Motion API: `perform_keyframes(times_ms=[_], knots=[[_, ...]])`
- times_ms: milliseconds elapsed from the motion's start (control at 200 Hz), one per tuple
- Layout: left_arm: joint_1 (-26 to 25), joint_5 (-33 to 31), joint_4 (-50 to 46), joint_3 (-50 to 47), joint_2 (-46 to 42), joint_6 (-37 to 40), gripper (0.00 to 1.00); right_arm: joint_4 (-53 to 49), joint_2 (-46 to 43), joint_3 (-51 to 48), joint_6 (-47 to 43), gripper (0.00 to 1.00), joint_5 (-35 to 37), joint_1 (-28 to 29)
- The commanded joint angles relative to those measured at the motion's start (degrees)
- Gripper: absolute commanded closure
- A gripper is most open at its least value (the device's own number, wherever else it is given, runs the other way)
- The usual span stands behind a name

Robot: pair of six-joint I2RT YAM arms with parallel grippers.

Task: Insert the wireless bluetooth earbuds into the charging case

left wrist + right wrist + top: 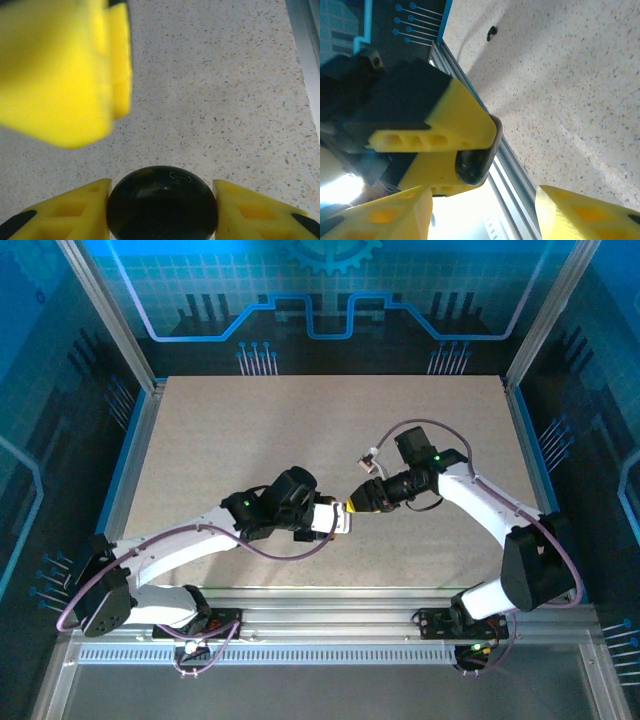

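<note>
Yellow plastic on both sides of the prize here. The left hand [161,184] has its two yellow fingers [70,210] pressed against the flanks of the glossy black rounded charging case [162,205]. It's a snug hold, with the case sitting squarely between them. A small oval slot shows on the case's upper face, and the speckled beige surface [225,100] spreads out behind it.

From overhead, both arms reach in toward the middle of the surface. The hands meet almost tip to tip, with the right hand [353,506] just beside the left one.

Over on the right wrist camera, the right hand's own yellow fingers [585,215] stand parted wide with nothing gripped between them. Dead ahead is the case, seen edge-on and clamped in the left hand. An aluminium edge rail [515,175] runs diagonally behind it.

In the left wrist camera, the big blurred yellow block at upper left is a finger of the right hand, very close to the lens and above the case.

A tiny dark curled speck [491,33] lies well away on the surface, near the far stretch of the rail. It's too small to tell whether it is one of the earbuds.
</note>
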Motion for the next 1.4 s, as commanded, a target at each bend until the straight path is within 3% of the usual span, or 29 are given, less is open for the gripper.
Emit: perform_keyframes(times_ms=[0, 255, 765, 950, 1016, 1121, 1216, 1396], knots=[[-0.4, -0.8, 1.7, -0.1, 0.2, 0.3, 0.71, 1.4, -2.8, -2.4, 1.9, 0.44, -1.7, 1.4], [-0.6, -0.4, 3.8, -0.1, 0.6, -1.7, 0.71, 8.7, -3.9, -5.0, 7.7, 0.51, 1.1, 3.8], [-1.0, 0.2, 4.9, -0.3, -0.3, -3.2, 0.71, 14.6, -0.8, -4.6, 11.0, 0.60, 2.2, 6.6], [-1.0, -1.8, 5.8, -0.6, -0.2, -3.4, 0.70, 14.5, -1.5, -4.9, 10.6, 0.73, 2.0, 6.8], [-1.0, -2.6, 6.1, -0.5, 0.0, -3.7, 0.66, 14.4, -2.6, -5.1, 10.1, 0.76, 3.2, 6.8], [-1.0, -4.0, 7.4, -0.8, 0.1, -4.6, 0.44, 15.7, -5.1, -6.1, 9.9, 0.78, 5.2, 6.5], [-0.8, -4.6, 9.8, -1.5, -0.2, -6.4, 0.30, 18.2, -7.7, -7.5, 10.4, 0.79, 7.1, 5.9], [1.2, -2.6, 13.4, -2.1, -1.4, -13.1, 0.25, 21.2, -11.8, -10.0, 9.5, 0.79, 11.9, 4.8]])
